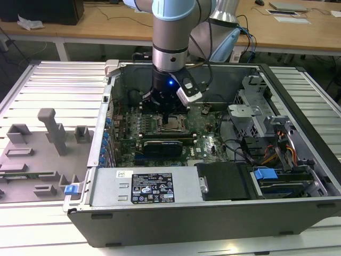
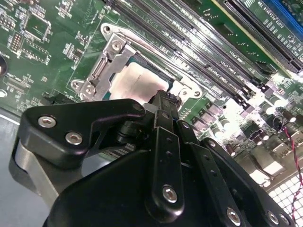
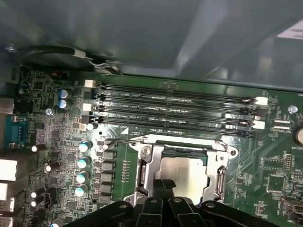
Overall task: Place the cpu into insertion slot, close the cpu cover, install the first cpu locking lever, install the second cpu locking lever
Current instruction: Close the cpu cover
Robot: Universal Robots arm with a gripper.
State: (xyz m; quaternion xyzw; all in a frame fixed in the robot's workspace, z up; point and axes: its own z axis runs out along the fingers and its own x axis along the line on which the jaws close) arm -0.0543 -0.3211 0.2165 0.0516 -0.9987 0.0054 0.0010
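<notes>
The cpu (image 3: 185, 171) lies flat in the insertion slot (image 1: 173, 126), its dull silver top showing through the window of the cpu cover (image 3: 145, 166). The cover is folded down over the chip. In the second wrist view the cpu (image 2: 138, 80) and the cover's frame (image 2: 108, 60) sit just beyond my fingertips. My gripper (image 3: 163, 183) hangs right over the near edge of the socket, its two black fingers pressed together with nothing seen between them. A thin wire locking lever (image 3: 124, 141) runs along the cover's side nearest the memory slots, its hooked end sticking out.
Long black memory slots (image 3: 175, 109) run beside the socket. Silver-topped capacitors (image 3: 83, 163) stand in a column next to it. The open computer case (image 1: 298, 106) walls the board in, with a power supply (image 1: 152, 188) and drive bays (image 1: 277, 176) in front. Grey fixtures (image 1: 53, 130) stand on the exterior view's left.
</notes>
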